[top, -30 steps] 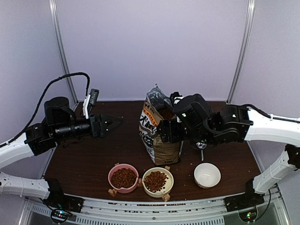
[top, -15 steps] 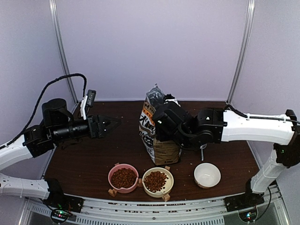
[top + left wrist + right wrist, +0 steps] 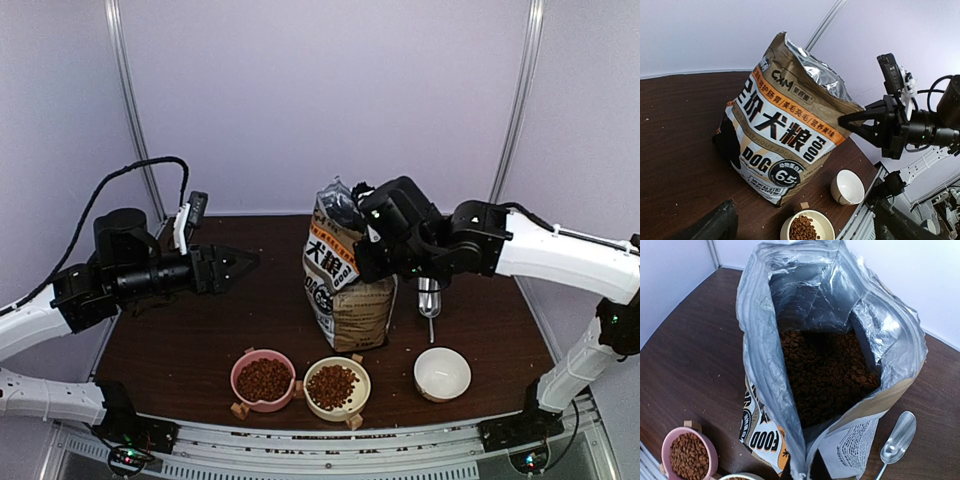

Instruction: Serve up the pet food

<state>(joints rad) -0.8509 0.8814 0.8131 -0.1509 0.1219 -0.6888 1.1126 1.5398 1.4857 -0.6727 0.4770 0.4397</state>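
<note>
Standing open in the middle of a dark brown tabletop (image 3: 180, 340) is a kraft-brown dog food bag (image 3: 345, 290) with an orange band and a silver foil lining. The pet food (image 3: 825, 375), small reddish-brown kibble, fills the lower part of the bag and shows through its wide mouth.

The right hand (image 3: 842, 120) is at the bag's upper right edge with its fingers pressed together. It appears to be pinching the rim, probably to steady the bag or hold its mouth open. The left hand (image 3: 240, 265) hovers well to the left of the bag, fingers spread apart and holding nothing. It points toward the bag as if waiting its turn.

Three bowls sit in a row in front of the bag. A pink bowl (image 3: 263, 380) and a cream bowl (image 3: 336, 386) already hold kibble. A white bowl (image 3: 442, 373), in front of the bag and to its right, holds none, so it is likely the one left to serve. A shiny metal scoop (image 3: 897, 437) lies on the tabletop just right of the bag, with no kibble in it.
</note>
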